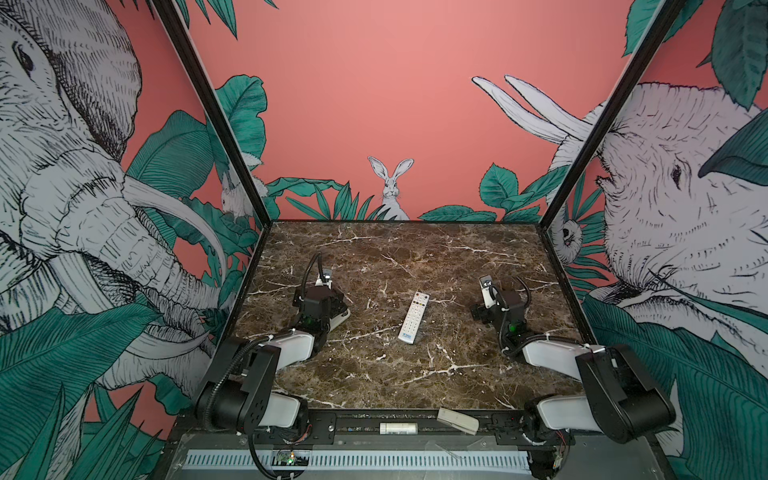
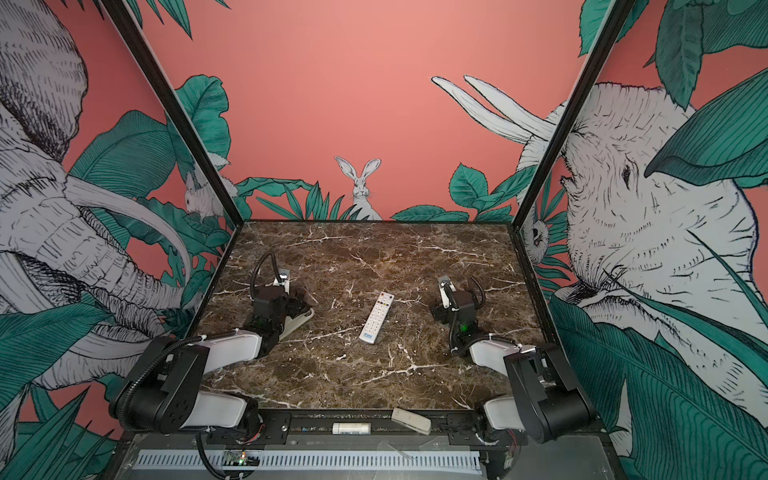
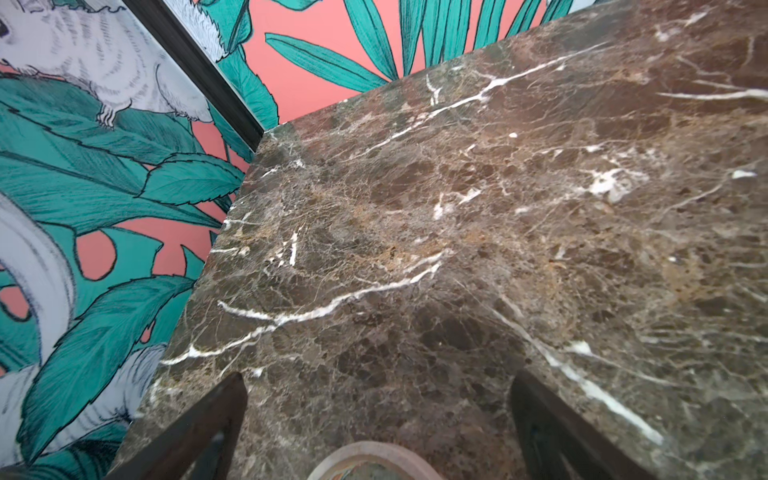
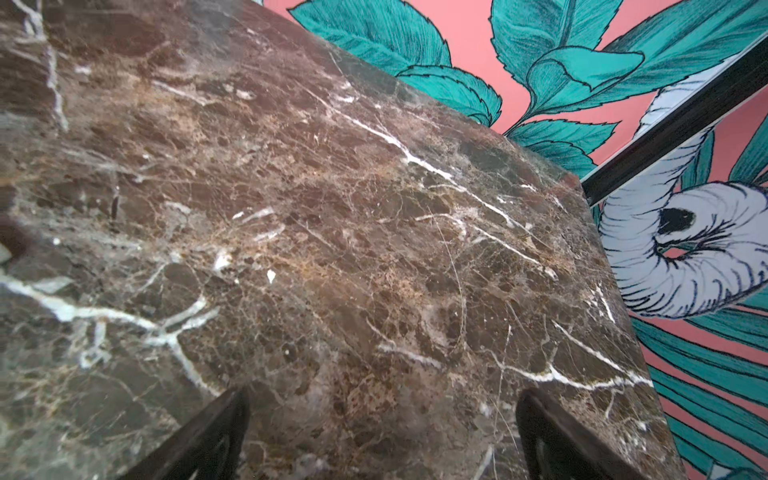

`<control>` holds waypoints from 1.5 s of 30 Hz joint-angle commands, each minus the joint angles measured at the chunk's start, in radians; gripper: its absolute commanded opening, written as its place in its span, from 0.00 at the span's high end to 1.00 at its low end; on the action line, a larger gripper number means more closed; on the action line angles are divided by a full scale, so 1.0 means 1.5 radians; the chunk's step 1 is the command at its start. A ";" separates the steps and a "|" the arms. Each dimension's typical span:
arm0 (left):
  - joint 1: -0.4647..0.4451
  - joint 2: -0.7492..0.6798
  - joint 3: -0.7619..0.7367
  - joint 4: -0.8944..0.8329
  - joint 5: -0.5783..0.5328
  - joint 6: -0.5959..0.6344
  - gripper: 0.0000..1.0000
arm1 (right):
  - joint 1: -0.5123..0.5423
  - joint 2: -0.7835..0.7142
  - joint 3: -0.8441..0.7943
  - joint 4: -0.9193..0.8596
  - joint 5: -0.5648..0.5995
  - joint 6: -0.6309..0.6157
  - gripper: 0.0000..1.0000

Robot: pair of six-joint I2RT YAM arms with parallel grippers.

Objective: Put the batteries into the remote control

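We see the remote control [image 1: 414,318] lying buttons-up and slanted at the middle of both top views, on the marble table [image 1: 415,374], with its blue-logo end toward the lower edge. Just left of it, a pale object [image 1: 341,319] pokes out from under the left arm [image 1: 291,347]. The left claw [image 3: 378,376] gapes wide and grips nothing. The right claw [image 4: 382,392] does likewise, over the marble. At bottom centre lie a white cylinder [image 1: 398,428] and a grey block [image 1: 457,420].

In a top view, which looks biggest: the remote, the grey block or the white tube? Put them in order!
1. remote control, longest.
2. grey block, close behind; it sits nearer the camera, so that's unsure.
3. white tube, smallest.
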 commanded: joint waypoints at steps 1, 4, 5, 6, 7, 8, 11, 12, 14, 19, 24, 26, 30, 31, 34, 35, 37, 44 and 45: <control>0.011 0.001 0.006 0.064 0.020 0.025 0.01 | -0.009 -0.001 0.013 0.038 -0.017 0.017 0.00; 0.019 -0.003 0.004 0.061 0.048 0.027 0.01 | -0.014 -0.008 0.003 0.049 -0.001 0.026 0.00; 0.021 -0.003 0.005 0.059 0.052 0.027 0.01 | -0.016 -0.009 0.001 0.050 0.006 0.028 0.00; 0.023 -0.002 0.007 0.054 0.056 0.026 0.01 | -0.017 -0.011 0.000 0.053 0.014 0.030 0.00; 0.024 0.000 0.010 0.051 0.059 0.027 0.01 | -0.018 -0.012 -0.003 0.056 0.018 0.030 0.00; 0.024 0.001 0.011 0.051 0.061 0.028 0.01 | -0.018 -0.015 -0.007 0.061 0.018 0.030 0.00; 0.024 0.001 0.008 0.057 0.059 0.029 0.01 | -0.018 -0.031 -0.033 0.092 0.013 0.027 0.00; 0.025 -0.002 0.001 0.067 0.061 0.030 0.01 | -0.018 -0.040 -0.047 0.107 0.017 0.029 0.00; 0.024 -0.013 -0.016 0.084 0.064 0.028 0.01 | -0.018 -0.052 -0.069 0.137 0.028 0.032 0.00; 0.024 -0.032 -0.037 0.100 0.054 0.013 0.01 | -0.018 -0.070 -0.093 0.163 -0.002 0.028 0.01; 0.024 -0.066 -0.058 0.090 0.046 -0.032 0.01 | -0.018 -0.130 -0.183 0.262 0.004 0.048 0.01; 0.023 -0.080 -0.075 0.110 0.050 -0.041 0.01 | -0.018 -0.187 -0.209 0.239 -0.008 0.059 0.01; 0.023 -0.089 -0.091 0.128 0.009 -0.057 0.01 | -0.020 -0.263 -0.173 0.070 0.033 0.068 0.00; 0.023 -0.087 -0.087 0.122 0.005 -0.056 0.01 | -0.022 -0.249 -0.180 0.097 0.047 0.070 0.01; 0.023 -0.071 -0.081 0.135 -0.005 -0.038 0.00 | -0.022 -0.204 -0.187 0.173 0.057 0.061 0.01; 0.025 -0.065 -0.078 0.140 -0.010 -0.032 0.01 | -0.022 -0.196 -0.185 0.178 0.066 0.060 0.01; 0.024 -0.050 -0.073 0.156 -0.016 -0.015 0.01 | -0.022 -0.184 -0.182 0.189 0.089 0.058 0.01; 0.031 0.013 -0.070 0.236 -0.014 0.016 0.01 | -0.022 -0.137 -0.189 0.263 0.148 0.044 0.00; 0.033 0.040 -0.076 0.275 -0.021 0.015 0.01 | -0.021 -0.123 -0.189 0.283 0.153 0.039 0.01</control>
